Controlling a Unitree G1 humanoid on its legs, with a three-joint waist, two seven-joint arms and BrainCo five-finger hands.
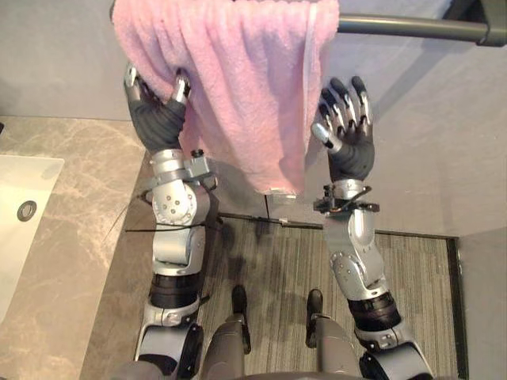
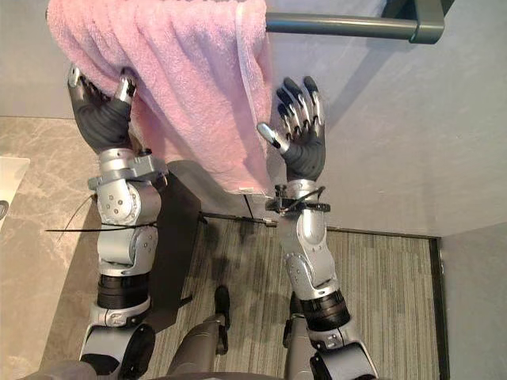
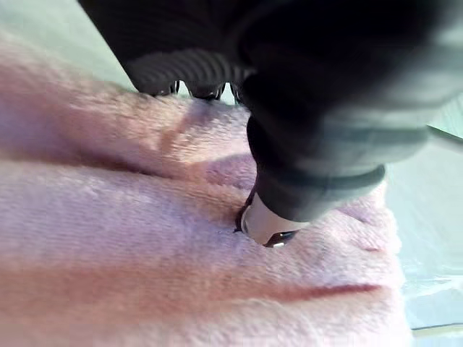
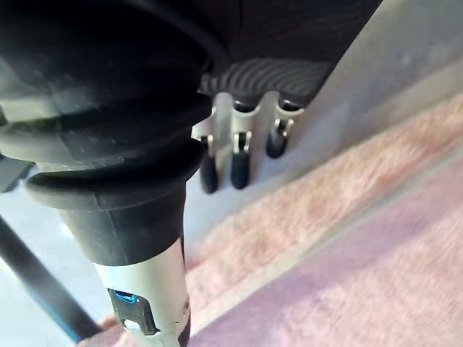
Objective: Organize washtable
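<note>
Left hand [image 1: 158,119] digs into the towel [image 1: 238,79] (grip unclear), right hand [image 1: 346,131] spread beside it; one-sided pulling could drag it off the rail [image 1: 412,28].

No legible text, labels, numbers — none on towel [image 1: 238,87].

Straight ahead of me is a plain, smooth grey wall [image 1: 428,119], and where it meets the floor a thin dark line [image 1: 412,233] runs along its base. Below it lies a grey carpet with fine lengthwise stripes [image 1: 277,269]. On the carpet's right side is a narrow black edging strip [image 1: 455,293], with a smooth plain grey wall [image 1: 485,309] just beyond it.
</note>
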